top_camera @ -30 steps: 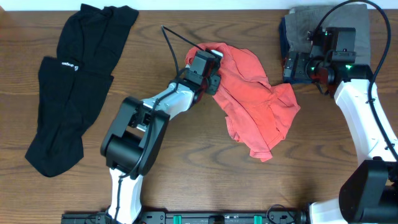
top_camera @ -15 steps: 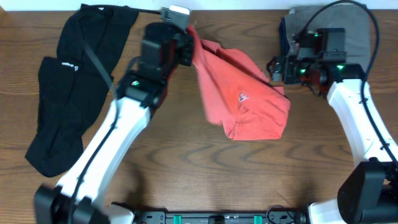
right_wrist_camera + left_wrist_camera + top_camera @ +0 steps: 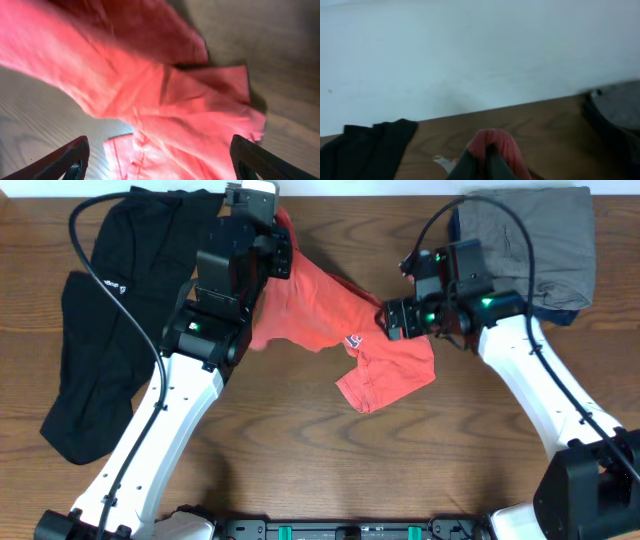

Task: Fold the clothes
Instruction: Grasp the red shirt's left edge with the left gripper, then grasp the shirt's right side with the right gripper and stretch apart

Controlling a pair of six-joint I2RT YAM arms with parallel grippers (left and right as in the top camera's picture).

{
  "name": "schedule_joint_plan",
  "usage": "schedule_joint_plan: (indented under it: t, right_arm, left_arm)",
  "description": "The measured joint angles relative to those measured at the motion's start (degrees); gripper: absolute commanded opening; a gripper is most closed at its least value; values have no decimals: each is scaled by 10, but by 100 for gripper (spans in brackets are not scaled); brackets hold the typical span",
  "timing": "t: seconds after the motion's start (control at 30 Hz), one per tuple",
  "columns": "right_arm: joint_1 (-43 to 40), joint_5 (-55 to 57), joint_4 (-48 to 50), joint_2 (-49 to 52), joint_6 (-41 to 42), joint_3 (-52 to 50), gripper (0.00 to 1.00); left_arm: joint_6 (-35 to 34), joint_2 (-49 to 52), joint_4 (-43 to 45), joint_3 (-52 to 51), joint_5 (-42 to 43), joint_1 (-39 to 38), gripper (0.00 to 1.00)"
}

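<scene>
The coral-red T-shirt (image 3: 330, 310) hangs stretched from the back of the table down to a crumpled end lying mid-table. My left gripper (image 3: 283, 248) is raised at the back, shut on a bunched fold of the shirt (image 3: 495, 142); its fingers (image 3: 470, 167) pinch the red cloth. My right gripper (image 3: 386, 320) hovers over the shirt's right part. In the right wrist view its jaws stand wide open (image 3: 160, 152) with the red cloth (image 3: 150, 75) below and between them, not gripped. The long black garment (image 3: 110, 330) lies spread at the far left.
A folded grey garment (image 3: 540, 235) on a dark blue one sits in the back right corner, also in the left wrist view (image 3: 620, 105). The black garment's edge (image 3: 365, 150) lies close to my left gripper. Bare wood table (image 3: 300, 450) runs along the front.
My left arm has lifted the shirt and carried it toward the back left. The right gripper has left the grey pile and moved left over the shirt, its jaws narrowing slightly.
</scene>
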Motion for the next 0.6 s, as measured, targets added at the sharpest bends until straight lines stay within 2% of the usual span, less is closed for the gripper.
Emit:
schedule_joint_plan:
  t: [0.27, 0.43, 0.6]
  right_arm:
    - [0, 50, 103, 0, -32, -78, 72]
    - [0, 78, 177, 4, -52, -120, 68]
    - [0, 86, 199, 35, -71, -131, 67]
  left_arm:
    - [0, -2, -1, 0, -14, 2, 6]
    - [0, -17, -4, 0, -14, 2, 6]
    - [0, -42, -14, 0, -16, 2, 6]
